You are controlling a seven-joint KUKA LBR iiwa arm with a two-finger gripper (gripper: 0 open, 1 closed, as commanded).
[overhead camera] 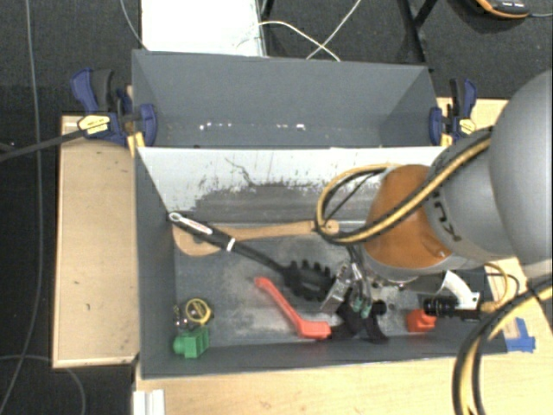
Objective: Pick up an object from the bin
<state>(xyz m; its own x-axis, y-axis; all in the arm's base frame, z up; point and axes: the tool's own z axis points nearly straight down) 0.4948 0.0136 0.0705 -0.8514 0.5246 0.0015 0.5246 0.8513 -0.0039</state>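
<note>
My gripper (357, 306) is down near the bin's front wall, right of the middle, under the arm's orange cover. Just left of it lies a red flat-handled tool (289, 308), whose near end touches or sits right beside the gripper. A black brush head (307, 278) on a long dark handle with a silver loop end (192, 226) lies directly up-left of the gripper. Right of the gripper sit a small orange piece (421, 320) and a black and white item (449, 299).
A wooden spoon (207, 234) lies along the back left of the floor. In the front left corner are a green block (191, 344) and a small yellow-rimmed round thing (198, 311). The arm and its cables cover the bin's right side.
</note>
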